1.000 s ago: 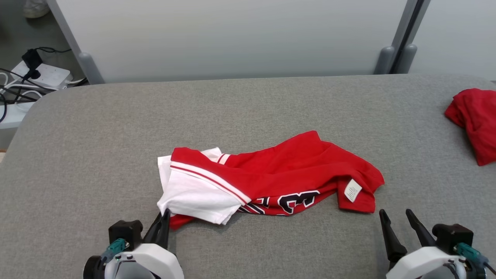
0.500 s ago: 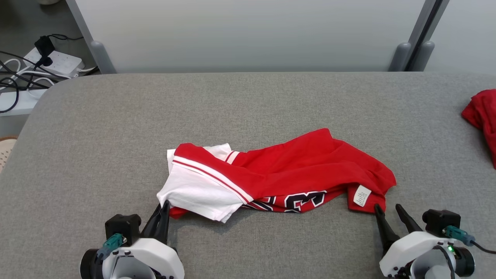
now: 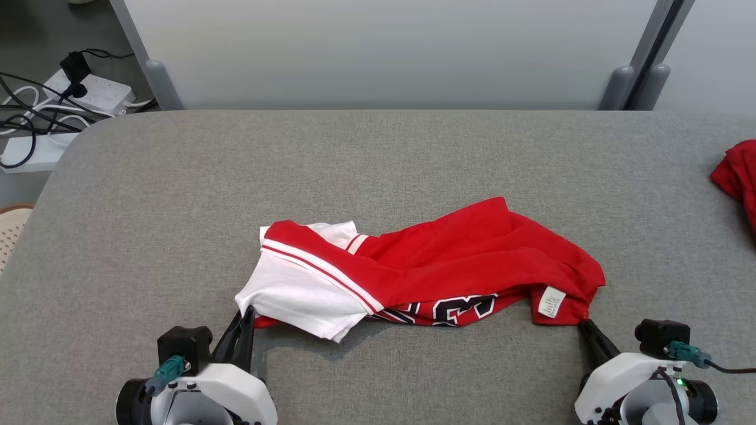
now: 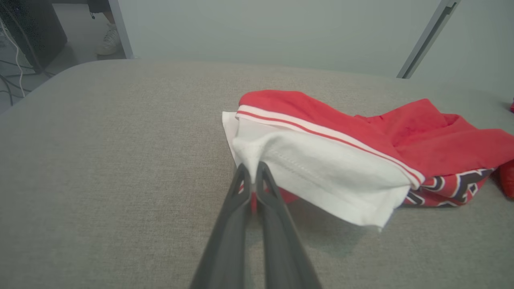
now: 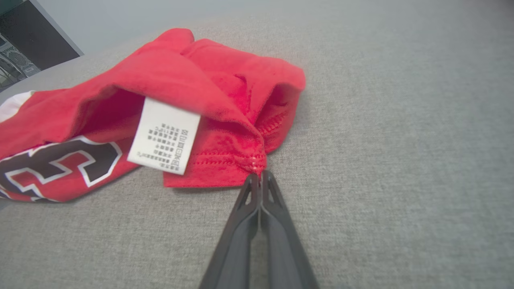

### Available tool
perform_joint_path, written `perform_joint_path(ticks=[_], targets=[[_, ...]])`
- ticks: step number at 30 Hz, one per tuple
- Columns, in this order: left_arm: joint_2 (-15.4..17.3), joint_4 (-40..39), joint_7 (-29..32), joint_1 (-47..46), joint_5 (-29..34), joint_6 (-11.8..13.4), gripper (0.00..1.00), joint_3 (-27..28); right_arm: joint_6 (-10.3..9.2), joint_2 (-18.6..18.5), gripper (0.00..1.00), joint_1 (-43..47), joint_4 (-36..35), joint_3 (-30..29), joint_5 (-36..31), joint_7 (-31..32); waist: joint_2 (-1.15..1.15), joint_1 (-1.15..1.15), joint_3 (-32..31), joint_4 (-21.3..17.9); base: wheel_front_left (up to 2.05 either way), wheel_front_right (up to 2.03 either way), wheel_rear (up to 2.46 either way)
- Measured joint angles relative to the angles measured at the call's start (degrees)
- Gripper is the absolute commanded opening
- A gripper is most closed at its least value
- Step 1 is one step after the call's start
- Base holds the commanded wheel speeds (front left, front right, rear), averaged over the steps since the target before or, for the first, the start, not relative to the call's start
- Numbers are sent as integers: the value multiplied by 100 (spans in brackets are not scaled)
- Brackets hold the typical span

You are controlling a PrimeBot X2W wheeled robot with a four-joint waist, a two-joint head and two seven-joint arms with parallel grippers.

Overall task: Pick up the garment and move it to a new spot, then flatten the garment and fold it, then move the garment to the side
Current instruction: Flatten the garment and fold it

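Garment: your red garment [image 3: 449,271] lies crumpled mid-frame in the head view, on the grey table [image 3: 378,153].
Left gripper: at lower left, your left gripper [image 3: 247,311] is pinched closed on the white sleeve [image 3: 295,295] at its corner.
Right gripper: at lower right, your right gripper [image 3: 585,323] is clamped tight on the red hem corner [image 5: 257,162], beside the care label [image 3: 550,301].
Why: you hold two opposite ends, likely to lift and spread it.
Textures: soft knit, stitched hems, printed numerals; the table is coarse and woven.
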Motion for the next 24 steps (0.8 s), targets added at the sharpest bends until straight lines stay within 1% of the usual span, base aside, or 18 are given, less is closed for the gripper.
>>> perform_joint_path(ticks=[3,5,10,15,18,21,24], targets=[[24,-44,-1,8,0,25,0,1,0,-57,0,-5,-5,82,20,0,0,0,-40,3,0,0,0],[33,-79,-4,14,0,52,0,7,0,-157,0,-4,-115,33,-52,0,0,0,-72,-1,0,0,0],[69,-196,-162,31,0,93,0,77,0,-432,0,40,-732,-500,-598,0,0,0,-155,-37,0,0,0],[226,-566,-387,108,0,142,0,277,0,-517,0,193,-1537,-1007,-1184,0,0,0,-223,-127,0,0,0],[328,-988,-463,93,-2,145,0,422,0,-535,0,209,-2061,-1216,-1460,0,0,0,-268,-167,0,0,0],[465,-1648,-434,-25,-1,200,0,544,0,-601,0,161,-2643,-1294,-1702,0,0,0,-349,-185,0,0,0],[737,-2218,-313,-369,0,190,0,742,0,-780,0,4,-3219,-1370,-1868,-1,0,0,-438,-193,0,0,0]])
